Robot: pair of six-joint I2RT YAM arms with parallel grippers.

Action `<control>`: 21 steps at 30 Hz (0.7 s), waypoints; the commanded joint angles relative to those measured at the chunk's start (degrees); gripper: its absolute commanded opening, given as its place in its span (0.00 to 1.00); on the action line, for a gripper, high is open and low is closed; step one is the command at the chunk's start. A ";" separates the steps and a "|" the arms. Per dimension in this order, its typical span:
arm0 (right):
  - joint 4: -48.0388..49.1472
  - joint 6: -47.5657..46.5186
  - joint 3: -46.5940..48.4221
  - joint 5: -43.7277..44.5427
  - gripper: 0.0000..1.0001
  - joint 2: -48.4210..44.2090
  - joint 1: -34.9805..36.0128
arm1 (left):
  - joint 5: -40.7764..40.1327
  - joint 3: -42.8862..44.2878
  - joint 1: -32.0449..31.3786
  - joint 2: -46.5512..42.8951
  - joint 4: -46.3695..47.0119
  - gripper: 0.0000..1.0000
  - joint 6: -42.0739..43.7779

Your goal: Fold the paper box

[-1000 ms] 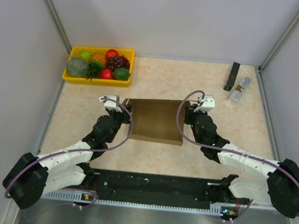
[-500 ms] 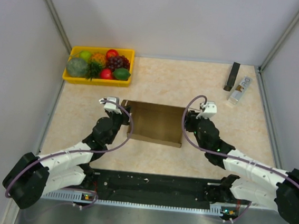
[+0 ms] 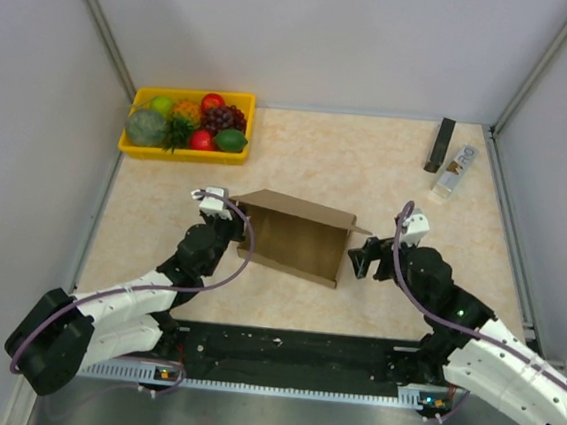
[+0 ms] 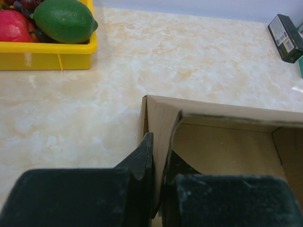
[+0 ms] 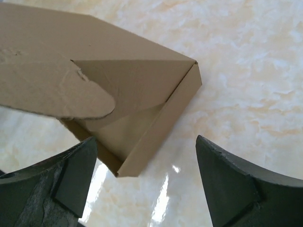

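Currently, the left end effector [image 4: 158,158] is seen pinched on the left wall of the paper box [image 3: 296,239], stood open mid-tabletop [image 3: 349,159], the right end effector [image 3: 363,258] is held spread just beside its right end, and the label print on a dark carton [image 4: 283,33] is too small to be read.

Partly folded brown paper box [image 3: 296,239], open-topped, askew on the table [image 3: 318,166]

The yellow plastic fruit tray [image 4: 47,59] is cut off at the left wrist view's upper left corner; the plain brown cardboard box [image 4: 222,146] runs past its right edge.
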 commanded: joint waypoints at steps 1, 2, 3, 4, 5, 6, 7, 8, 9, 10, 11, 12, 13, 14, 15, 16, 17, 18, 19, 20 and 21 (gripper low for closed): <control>-13.36 3.95 7.08 -5.41 0.84 -2.11 0.47 | -2.24 -1.07 -0.08 0.14 -4.55 0.00 0.57; -14.51 4.84 10.49 -5.41 0.82 -1.85 0.47 | -2.24 -0.99 -0.08 0.23 -4.55 0.00 0.56; -16.70 5.54 12.26 -5.33 0.82 -1.42 0.56 | -2.24 -0.90 -0.08 0.23 -4.64 0.00 0.48; -17.07 6.16 13.76 -5.59 0.81 -1.32 0.56 | -2.15 -0.90 -0.16 0.40 -4.64 0.00 0.22; -17.42 6.17 16.21 -6.98 0.80 -1.24 0.56 | -2.15 -0.90 -0.16 0.58 -4.73 0.00 0.13; -18.03 6.17 17.19 -7.78 0.79 -1.15 0.56 | -2.32 -0.72 -0.25 0.75 -4.82 0.00 0.04; -18.47 6.08 17.98 -8.57 0.79 -1.23 0.56 | -2.50 -0.72 -0.25 0.84 -5.08 0.00 -0.31; -18.74 6.17 19.30 -9.54 0.79 -1.32 0.56 | -2.59 -0.72 -0.16 0.93 -4.99 0.00 -0.31; -18.91 6.34 20.18 -9.72 0.79 -1.32 0.56 | -2.68 -0.72 -0.34 1.10 -4.99 0.00 -0.31; -19.09 6.78 21.32 -10.16 0.79 -1.06 0.47 | -2.76 -0.72 -0.34 1.28 -4.99 0.00 -0.23; -18.92 7.13 23.68 -11.29 0.79 -0.71 0.56 | -2.85 -0.55 -0.34 1.46 -4.99 0.00 -0.23; -18.83 7.48 25.10 -11.65 0.79 0.08 0.56 | -2.77 -0.54 -0.34 1.37 -5.17 0.00 -0.31; -17.96 8.09 27.90 -12.79 0.79 2.87 0.56 | -2.76 -0.46 -0.34 1.28 -5.43 0.00 -0.31; -17.43 8.54 29.32 -13.49 0.79 4.98 0.47 | -2.68 -0.54 -0.34 1.28 -5.52 0.00 -0.31; -16.90 9.06 30.81 -14.89 0.78 8.05 0.30 | -2.94 -0.54 -0.34 1.28 -5.61 0.00 -0.58; -16.11 10.11 33.78 -16.65 0.77 13.74 -0.22 | -3.03 -0.63 -0.43 1.20 -5.61 0.00 -0.75; -12.54 10.82 34.60 -20.32 0.72 16.49 -0.14 | -2.94 -0.63 -0.43 1.19 -5.70 0.00 -1.02; -10.06 11.78 34.95 -21.31 0.71 18.35 -0.32 | -2.94 -0.72 -0.43 1.28 -5.70 0.00 -1.37; -7.52 14.23 34.69 -21.93 0.70 19.93 -0.32 | -3.03 -0.72 -0.43 1.20 -5.70 0.00 -1.63; -1.31 15.99 34.26 -23.16 0.67 23.08 -1.62 | -3.03 -0.72 -0.43 1.28 -5.78 0.01 -1.81; 1.97 18.19 33.56 -24.82 0.62 24.59 -2.68 | -3.03 -0.81 -0.51 1.37 -5.70 0.01 -2.16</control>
